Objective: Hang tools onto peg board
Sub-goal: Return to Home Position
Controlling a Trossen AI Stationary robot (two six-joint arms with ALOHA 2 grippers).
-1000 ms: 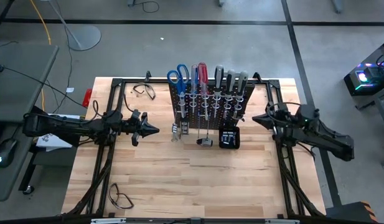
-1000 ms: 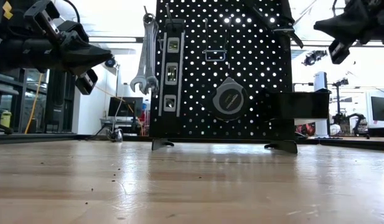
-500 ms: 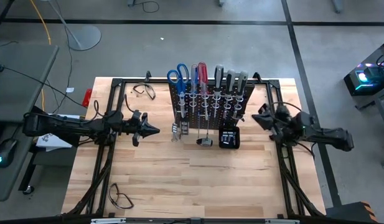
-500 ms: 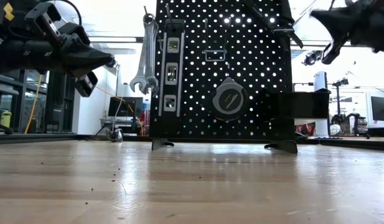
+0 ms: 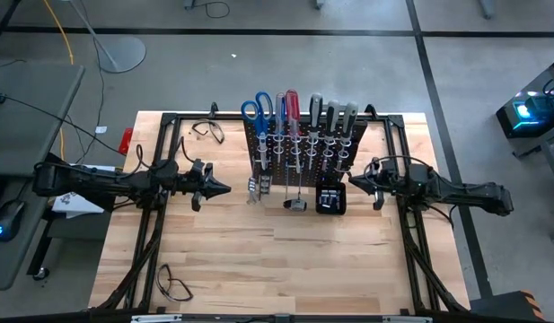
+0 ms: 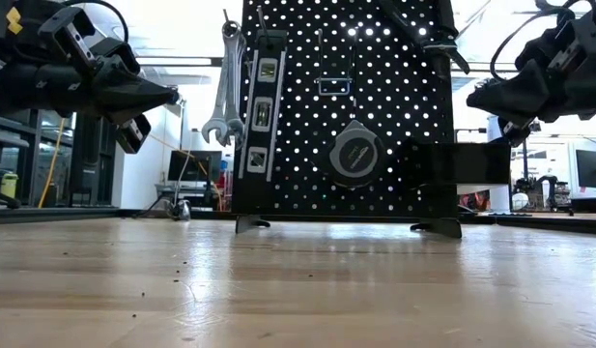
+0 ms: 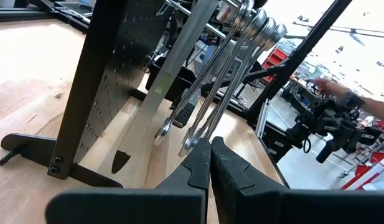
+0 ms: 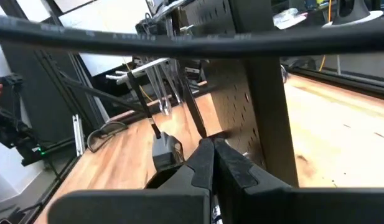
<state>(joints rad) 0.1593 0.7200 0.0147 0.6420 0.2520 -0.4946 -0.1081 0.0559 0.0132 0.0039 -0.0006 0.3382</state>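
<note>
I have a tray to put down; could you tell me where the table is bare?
Bare: the table between peg board and near edge, bar glasses at its left corner. Crowded: around the board, with left gripper, right gripper, black box.

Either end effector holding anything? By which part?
Nothing is held. The left end effector and right end effector are both shut and empty, on either side of the peg board.

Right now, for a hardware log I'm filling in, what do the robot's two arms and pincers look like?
Both the left arm and right arm are black, slim, jointed links with loose black cables looping alongside. The left pincer and right pincer each have two black fingers tapering to wedge tips. No readable markings show.
</note>
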